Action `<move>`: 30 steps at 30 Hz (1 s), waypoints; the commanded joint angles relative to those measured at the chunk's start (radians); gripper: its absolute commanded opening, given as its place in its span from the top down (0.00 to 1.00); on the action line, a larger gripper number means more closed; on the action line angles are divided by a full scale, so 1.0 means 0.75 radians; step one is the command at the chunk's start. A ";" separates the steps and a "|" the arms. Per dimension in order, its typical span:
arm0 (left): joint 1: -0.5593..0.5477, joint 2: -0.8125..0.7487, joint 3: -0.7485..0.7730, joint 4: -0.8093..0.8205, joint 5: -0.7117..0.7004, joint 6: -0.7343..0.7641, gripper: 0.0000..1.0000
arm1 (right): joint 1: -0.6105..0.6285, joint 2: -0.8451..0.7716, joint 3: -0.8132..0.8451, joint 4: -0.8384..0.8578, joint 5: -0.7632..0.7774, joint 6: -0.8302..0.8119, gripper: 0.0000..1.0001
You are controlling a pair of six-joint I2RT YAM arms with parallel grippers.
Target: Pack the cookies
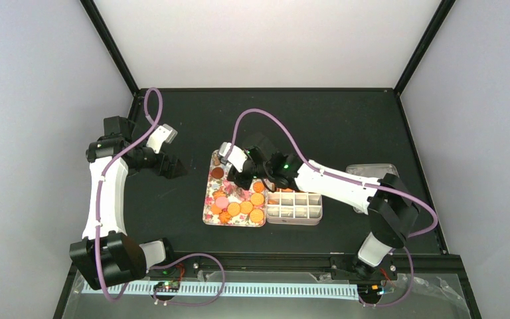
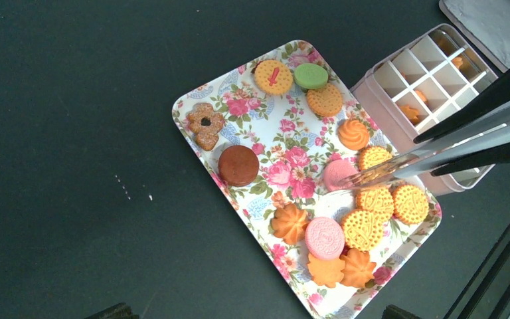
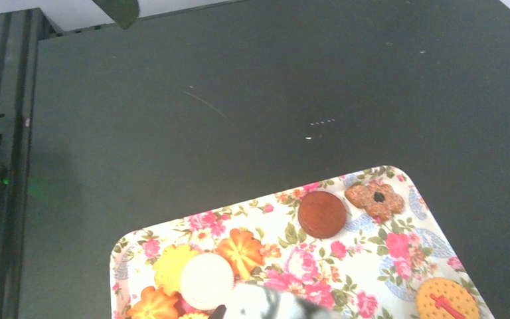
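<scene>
At the near end of the flowered tray point(image 2: 285, 133) lie most of the cookies point(image 2: 362, 229). They are small, light, rigid rounds and rosettes, golden with pressed lattice faces or ridged swirls, and two are pink. They look brittle at the rims, and being thin and flat they offer little to hold from above. I judge a gentle pinch across the diameter, edge to edge, the safest hold.

Just beyond, the right gripper point(image 1: 242, 178) is clamped on the metal tongs point(image 2: 438, 149). Their smooth, shiny tips reach a pale pink cookie point(image 2: 335, 174), and polished metal on a hard biscuit may slip.

Beside the tray stands the divided box point(image 2: 385, 113), with thin white partitions and a few orange pieces already in its cells.

Farther along the tray sit a smooth brown disc point(image 2: 239, 165), a crumbly flower shape point(image 2: 204, 125) and a green round point(image 2: 311, 76).

The left gripper point(image 1: 172, 166) hangs wide open over the dark matte desk point(image 2: 73, 133), well apart from the tray.
</scene>
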 commanded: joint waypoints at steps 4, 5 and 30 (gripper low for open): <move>0.008 -0.009 0.038 -0.018 0.027 0.031 0.01 | -0.001 -0.102 0.020 0.006 0.113 -0.024 0.90; 0.009 -0.009 0.039 -0.021 0.029 0.031 0.01 | -0.002 -0.111 0.027 0.009 0.125 -0.027 0.90; 0.007 -0.017 0.046 -0.028 0.014 0.039 0.01 | -0.038 -0.022 -0.080 0.104 0.128 0.044 0.64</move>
